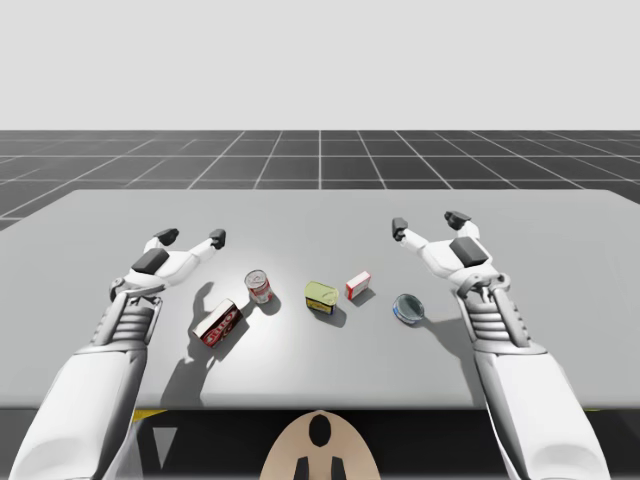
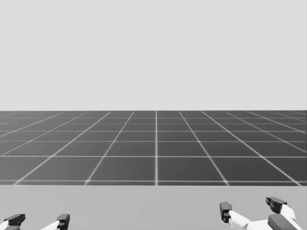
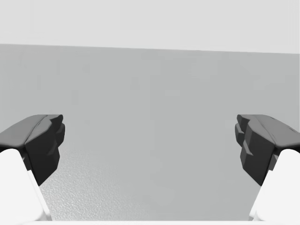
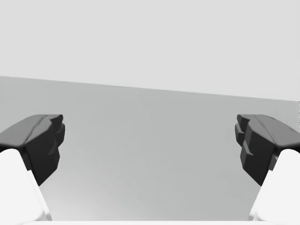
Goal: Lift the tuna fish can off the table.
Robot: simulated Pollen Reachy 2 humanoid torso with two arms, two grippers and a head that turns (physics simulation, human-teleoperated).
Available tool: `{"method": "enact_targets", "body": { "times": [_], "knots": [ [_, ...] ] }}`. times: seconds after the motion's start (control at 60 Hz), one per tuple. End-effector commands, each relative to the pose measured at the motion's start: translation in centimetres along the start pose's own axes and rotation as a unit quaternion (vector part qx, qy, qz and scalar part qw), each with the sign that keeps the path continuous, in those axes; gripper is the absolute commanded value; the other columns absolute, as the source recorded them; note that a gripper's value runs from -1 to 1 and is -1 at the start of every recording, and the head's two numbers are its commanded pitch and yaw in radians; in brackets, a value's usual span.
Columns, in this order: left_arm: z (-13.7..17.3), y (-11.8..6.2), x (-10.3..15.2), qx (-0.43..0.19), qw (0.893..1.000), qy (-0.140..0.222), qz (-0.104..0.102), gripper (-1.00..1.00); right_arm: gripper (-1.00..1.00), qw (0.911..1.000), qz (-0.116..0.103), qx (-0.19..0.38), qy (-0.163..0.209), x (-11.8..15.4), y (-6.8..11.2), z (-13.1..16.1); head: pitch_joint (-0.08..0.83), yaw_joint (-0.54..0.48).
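The tuna can (image 1: pixel 408 308) is sitting on the grey table (image 1: pixel 560 250), right of the middle and toward the near edge. It is a low, round, blue-sided can, wider than it is tall. Its pale round face is pointing up, so its short axis is standing roughly upright. I cannot tell whether it is lying quite level.

My right gripper (image 1: pixel 428 223) is hovering farther back than the can and slightly to its right, well apart from it. Its fingers are spreading wide with nothing between them, and bare table is lying ahead in the right wrist view.

My left gripper (image 1: pixel 190 240) is hanging over the left part of the table, also spread wide and holding nothing.

A line of things is running left from the tuna can: a small red and white box (image 1: pixel 358 286), a yellow-green tin (image 1: pixel 321 296), an upright red and white can (image 1: pixel 259 287), and a red box (image 1: pixel 219 323) lying flat nearest my left arm.
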Motion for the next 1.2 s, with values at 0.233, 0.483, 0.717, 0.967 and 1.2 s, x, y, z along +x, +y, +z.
{"method": "enact_targets", "body": {
  "times": [0.233,0.483,0.717,0.967,1.2],
  "knots": [
    [0.05,-0.03,0.02,0.005,1.000,-0.003,-0.006,-1.00,-1.00,1.0000,-0.006,-0.006,0.000,0.15,-0.02,-0.02,0.087,0.02],
    [0.01,-0.03,-0.02,0.006,1.000,-0.003,-0.011,-1.00,-1.00,0.9999,0.003,-0.015,-0.002,0.04,0.10,-0.15,0.300,0.02],
    [0.03,0.02,0.09,0.008,1.000,-0.007,-0.014,-1.00,-1.00,0.9999,0.003,-0.014,-0.003,-0.03,0.18,-0.23,0.487,-0.05],
    [0.18,-0.14,0.23,0.005,1.000,-0.012,-0.018,-1.00,-1.00,0.9999,0.005,-0.015,-0.006,-0.05,0.18,-0.22,0.621,-0.21],
    [0.14,-0.27,0.29,0.003,1.000,-0.015,-0.018,-1.00,-1.00,0.9998,0.009,-0.011,-0.013,0.30,0.77,0.07,0.688,-0.31]
  ]
}}
